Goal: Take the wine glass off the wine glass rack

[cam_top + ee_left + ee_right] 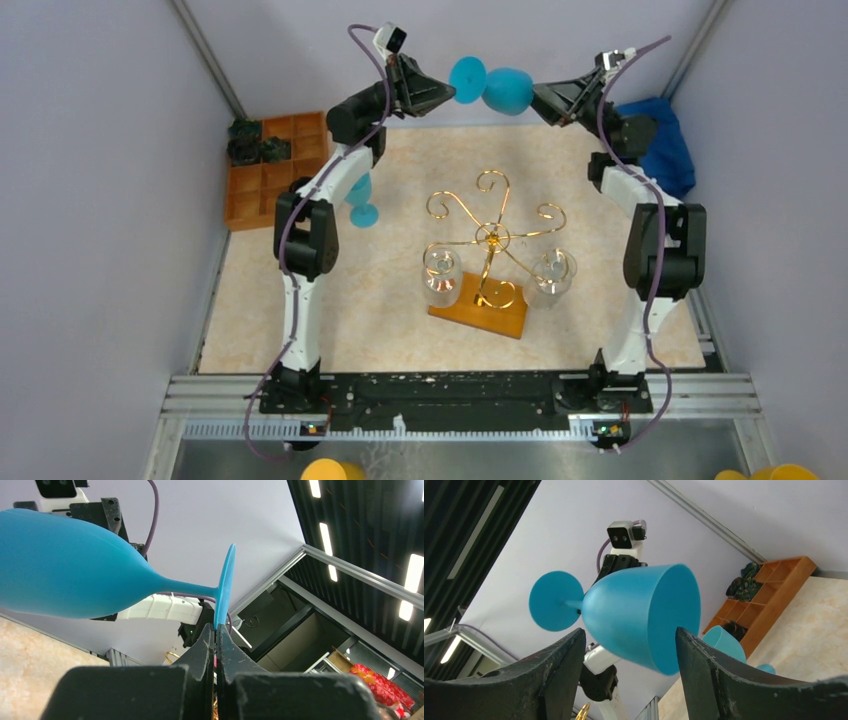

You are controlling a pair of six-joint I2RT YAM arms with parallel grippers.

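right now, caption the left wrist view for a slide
Left gripper pinching a blue wine glass by its foot, held sideways

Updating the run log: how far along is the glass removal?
Done: the blue glass is off the rack, in the air. In hand: left gripper shut on its foot, right gripper open around its bowl. Left: setting it down; two clear glasses hang on the rack. A second blue glass stands on the table.

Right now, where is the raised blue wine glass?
In the top view the blue wine glass hangs sideways at far centre: left gripper shut on its foot, bowl toward the open right gripper.
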